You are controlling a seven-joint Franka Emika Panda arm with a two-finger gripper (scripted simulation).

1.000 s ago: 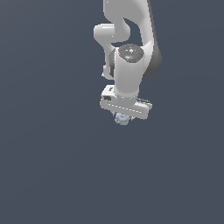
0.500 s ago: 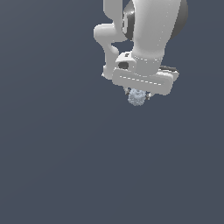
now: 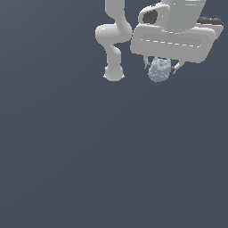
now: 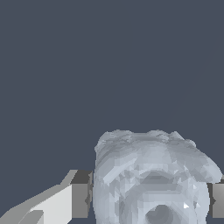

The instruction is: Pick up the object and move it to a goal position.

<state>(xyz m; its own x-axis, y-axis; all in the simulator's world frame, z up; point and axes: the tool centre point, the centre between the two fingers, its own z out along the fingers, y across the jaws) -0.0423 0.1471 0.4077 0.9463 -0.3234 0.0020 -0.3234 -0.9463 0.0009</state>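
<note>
the white gripper [image 3: 161,67] sits high in the exterior view, toward that view's right, with the arm above its broad body cut off by the frame's upper edge. the fingers [image 3: 146,62] are mostly hidden behind the body; only their thin tips show either side of the lump. they are closed onto the lump [image 3: 160,70], a small pale grey-blue object with a rough, bumpy surface, which hangs just under the gripper body, held between them and clear of the dark grey floor [image 3: 89,169].

in the wrist view the lump [image 4: 151,179] fills the space between the two fingers [image 4: 81,192], touching the grey pads on both sides; its lower part is cut off by the frame, as is most of the far finger. a round hollow shows in its near face.

the arm's white base [image 3: 113,73] stands on the floor to the exterior view's left of the gripper, and its upper links run out of frame.
</note>
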